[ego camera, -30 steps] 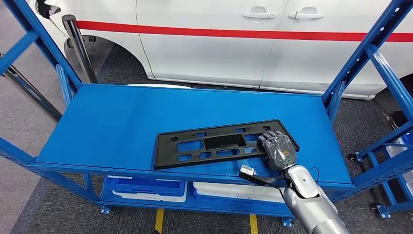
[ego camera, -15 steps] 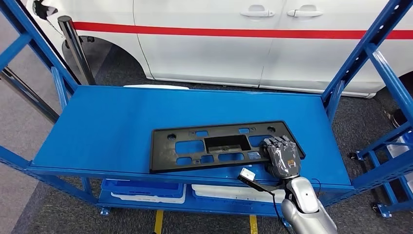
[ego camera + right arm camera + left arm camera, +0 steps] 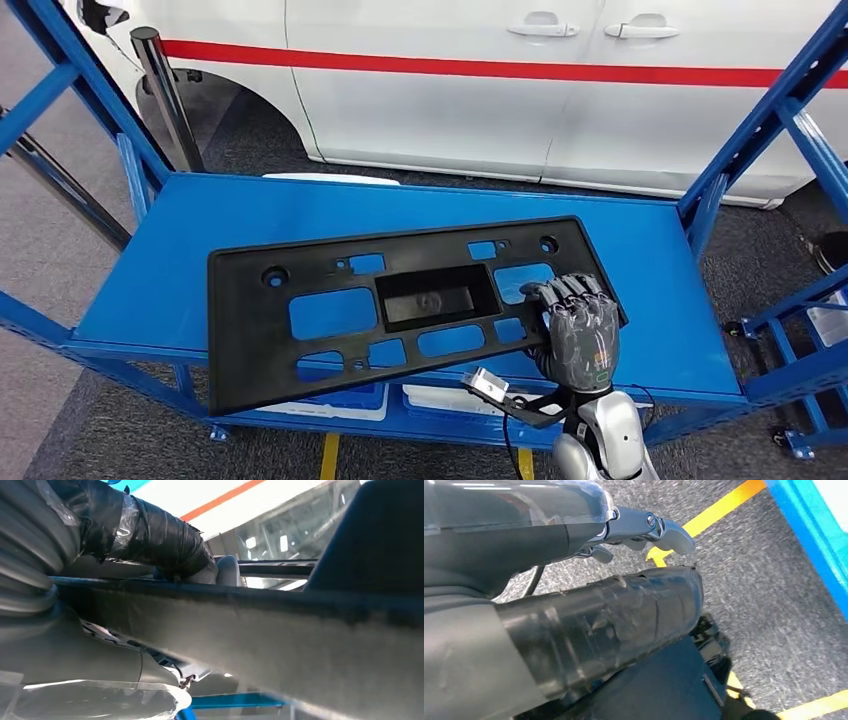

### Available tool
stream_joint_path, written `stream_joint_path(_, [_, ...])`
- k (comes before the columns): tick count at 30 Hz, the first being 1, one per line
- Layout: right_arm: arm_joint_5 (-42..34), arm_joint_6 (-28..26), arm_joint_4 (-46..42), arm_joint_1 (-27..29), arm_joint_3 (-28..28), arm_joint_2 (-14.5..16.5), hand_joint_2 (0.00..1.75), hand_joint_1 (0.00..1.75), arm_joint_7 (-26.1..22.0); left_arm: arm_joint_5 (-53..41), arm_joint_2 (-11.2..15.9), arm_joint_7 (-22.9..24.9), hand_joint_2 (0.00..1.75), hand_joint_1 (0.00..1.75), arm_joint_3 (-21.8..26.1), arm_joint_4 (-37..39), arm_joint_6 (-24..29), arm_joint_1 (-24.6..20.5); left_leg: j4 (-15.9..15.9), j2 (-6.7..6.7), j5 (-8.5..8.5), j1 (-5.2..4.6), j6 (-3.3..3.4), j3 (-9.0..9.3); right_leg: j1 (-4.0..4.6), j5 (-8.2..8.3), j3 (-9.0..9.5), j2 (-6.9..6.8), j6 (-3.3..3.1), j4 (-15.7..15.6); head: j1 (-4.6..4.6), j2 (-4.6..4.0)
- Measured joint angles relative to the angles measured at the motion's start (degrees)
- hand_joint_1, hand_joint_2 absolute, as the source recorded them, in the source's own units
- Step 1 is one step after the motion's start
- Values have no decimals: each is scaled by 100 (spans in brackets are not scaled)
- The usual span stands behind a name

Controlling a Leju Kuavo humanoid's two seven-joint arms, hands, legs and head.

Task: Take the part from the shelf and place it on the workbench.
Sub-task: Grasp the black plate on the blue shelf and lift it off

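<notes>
A long, flat black plastic panel pierced with rectangular cut-outs [image 3: 400, 310] hangs tilted over the blue metal shelf deck [image 3: 640, 260], its long axis running left to right in the head view, its left end raised toward the camera and jutting past the shelf's front edge. At the far right end, the robot's right hand [image 3: 578, 330] clamps the panel's edge, dark fingers [image 3: 570, 292] curled over the top. The whole length therefore extends leftward from that one-ended grip, likely to swing on the way to the workbench. The left hand [image 3: 599, 625] hangs over grey floor, holding nothing evident; its finger spread cannot be judged.
</notes>
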Motion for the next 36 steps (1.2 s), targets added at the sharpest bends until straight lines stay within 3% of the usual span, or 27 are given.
stream_joint_path(3, [75,-3,-248,178,0,153,175,175,-71,5,-2,-69,0,0,32,0,-51,12,-3,11,-35,-1,-98,10,5,-25,29,14,-62,-78,-1,0])
stream_joint_path(5, [206,-3,-363,271,5,260,175,175,-113,12,0,-114,87,0,51,0,-97,22,227,20,-212,10,-157,-71,-26,-19,59,10,-134,-117,-2,0])
stream_joint_path(7, [345,-3,-448,357,20,375,175,175,-161,18,1,-161,175,0,72,0,-137,30,911,24,-572,22,-200,-387,-23,-26,75,-2,-181,-126,-6,0])
stream_joint_path(9, [439,-3,-494,448,58,464,175,175,-208,20,2,-212,175,0,99,0,-170,44,1571,24,-788,27,-225,-724,-9,-38,82,-9,-198,-123,-7,0])
stream_joint_path(10, [476,-3,-511,490,89,496,175,175,-227,20,2,-235,175,0,113,0,-181,55,1636,24,-735,27,-226,-774,-5,-43,90,-8,-203,-120,-7,0])
stream_joint_path(11, [510,-3,-526,526,126,523,175,175,-243,20,3,-256,175,0,125,0,-185,64,1461,24,-569,26,-217,-708,-2,-48,102,-2,-205,-118,-7,0])
stream_joint_path(13, [557,-3,-565,573,208,573,175,175,-256,21,7,-287,175,0,146,0,-188,70,669,25,-135,19,-164,-360,5,-62,130,13,-193,-114,-6,0])
stream_joint_path(14, [568,-3,-581,583,249,593,175,175,-256,22,10,-299,175,0,155,0,-190,67,307,24,5,8,-132,-200,16,-69,136,19,-177,-108,-5,0])
stream_joint_path(16, [570,-3,-600,598,325,622,175,175,-247,27,14,-315,175,0,169,0,-195,60,-8,20,70,-18,-83,-68,28,-69,131,21,-130,-106,-4,0])
stream_joint_path(19, [540,-3,-605,615,422,632,175,175,-199,57,16,-327,175,0,197,0,-193,77,-74,25,121,7,-6,-46,32,-110,101,18,-35,-26,-3,0])
stream_joint_path(21, [511,-3,-606,621,455,632,175,175,-160,66,15,-321,175,0,226,0,-143,82,-122,37,157,41,54,-27,32,-378,-75,19,18,396,2,0])
stream_joint_path(23, [478,-3,-605,635,465,631,175,175,-139,57,13,-272,175,0,256,0,-42,79,-123,39,159,37,70,-33,21,-757,-396,20,46,1112,4,0])
stream_joint_path(24, [457,-3,-602,648,468,630,175,175,-133,51,13,-224,175,0,270,0,22,81,-120,39,158,37,69,-35,14,-863,-529,19,55,1400,4,0])
stream_joint_path(25, [432,-3,-600,662,472,630,175,175,-130,45,12,-166,175,0,282,0,93,83,-114,38,155,37,67,-36,5,-856,-580,19,62,1511,3,0])
stream_joint_path(26, [404,-3,-598,673,478,630,175,175,-126,43,10,-112,175,0,293,0,161,85,-104,35,149,38,61,-34,-8,-736,-521,18,64,1396,3,0])
stream_joint_path(28, [345,-3,-597,682,488,630,175,175,-119,42,1,-51,175,0,311,0,276,84,-66,25,118,43,29,-31,-35,-357,-153,17,61,657,3,0])
stream_joint_path(30, [293,-3,-593,690,495,630,175,175,-119,25,-7,-22,175,0,329,0,379,77,-5,13,78,28,-29,-51,-27,-178,126,24,26,75,2,0])
stream_joint_path(34, [205,-3,-584,726,504,632,175,175,-122,-49,-8,24,175,0,344,0,527,78,40,13,33,28,-146,-77,2,-168,161,45,-122,-36,-1,0])
stream_joint_path(36, [184,-3,-583,728,510,643,175,175,-138,-69,-9,41,175,0,347,0,564,74,371,21,-193,37,-195,-215,-11,-149,171,33,-193,-64,-5,0])
